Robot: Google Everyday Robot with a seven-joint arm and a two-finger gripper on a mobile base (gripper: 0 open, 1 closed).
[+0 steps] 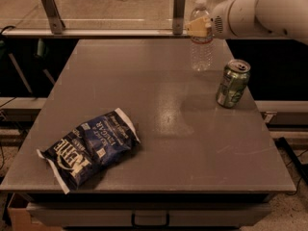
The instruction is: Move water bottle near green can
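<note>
Gripping the water bottle (200,52) just below its cap, gripper (198,27) closed on it; bottle upright over the table (144,95) near the back edge, right side. Green can (233,83) stands by the right edge, apart from the bottle, bare tabletop between them. Chip bag (89,146) front left

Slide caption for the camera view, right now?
Gripper holds water bottle upright at the table's rear right, near the green can; chip bag lies front-left.

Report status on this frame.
Gripper shut high on tall clear plastic water bottle, upright. Short green metal can just front-right of it. Nothing between; blue chip bag well off.
</note>
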